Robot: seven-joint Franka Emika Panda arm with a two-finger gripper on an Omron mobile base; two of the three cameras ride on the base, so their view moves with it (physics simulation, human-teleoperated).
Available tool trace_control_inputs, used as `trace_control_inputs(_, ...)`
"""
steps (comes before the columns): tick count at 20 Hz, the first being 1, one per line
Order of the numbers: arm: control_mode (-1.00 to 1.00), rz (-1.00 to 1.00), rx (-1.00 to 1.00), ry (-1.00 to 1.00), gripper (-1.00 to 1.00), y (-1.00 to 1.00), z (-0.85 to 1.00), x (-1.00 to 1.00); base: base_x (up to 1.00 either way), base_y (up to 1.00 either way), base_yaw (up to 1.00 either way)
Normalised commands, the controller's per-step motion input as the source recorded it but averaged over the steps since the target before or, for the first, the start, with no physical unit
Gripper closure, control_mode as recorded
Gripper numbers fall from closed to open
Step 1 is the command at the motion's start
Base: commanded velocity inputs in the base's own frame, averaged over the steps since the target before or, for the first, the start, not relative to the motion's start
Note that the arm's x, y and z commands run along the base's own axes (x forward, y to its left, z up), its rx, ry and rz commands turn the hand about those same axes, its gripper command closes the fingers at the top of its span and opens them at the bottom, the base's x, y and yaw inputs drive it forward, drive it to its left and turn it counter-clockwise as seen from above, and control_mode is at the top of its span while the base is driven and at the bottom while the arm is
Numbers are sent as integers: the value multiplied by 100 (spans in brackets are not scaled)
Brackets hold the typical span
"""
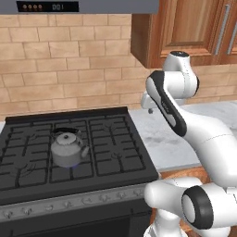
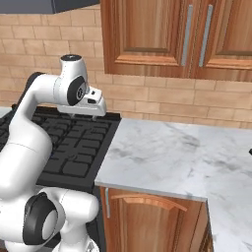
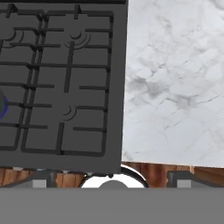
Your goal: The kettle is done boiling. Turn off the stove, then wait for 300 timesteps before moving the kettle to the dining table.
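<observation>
The stove (image 1: 69,152), a wide black gas range with cast-iron grates, takes up the 9 o'clock half of the left base view, its silver knob strip (image 1: 69,203) running along the front edge at 6 o'clock. At 3 o'clock from it, touching its side, lies the marble worktop (image 2: 167,157) with wooden cabinets (image 2: 172,34) hanging above and a brick backsplash (image 1: 60,60) behind. The grey metal kettle (image 1: 68,147) sits upright on the grate over the front middle burner, a faint blue glow under its base, its spout pointing toward 4 o'clock. The pincer (image 2: 88,114) hangs above the seam between stove and worktop, well apart from the kettle at its 3 o'clock, fingers spread wide and holding nothing.
</observation>
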Motion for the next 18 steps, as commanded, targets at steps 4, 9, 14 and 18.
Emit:
trace_control_inputs(4,100,0,0,0,-100,0,0,0,-8,-46,0)
trace_control_inputs(9,100,0,0,0,-100,0,0,0,-5,-42,0)
trace_control_inputs(14,100,0,0,0,-100,0,0,0,-4,-14,0)
trace_control_inputs(18,-100,0,-2,-4,-100,16,0,-10,0,0,0)
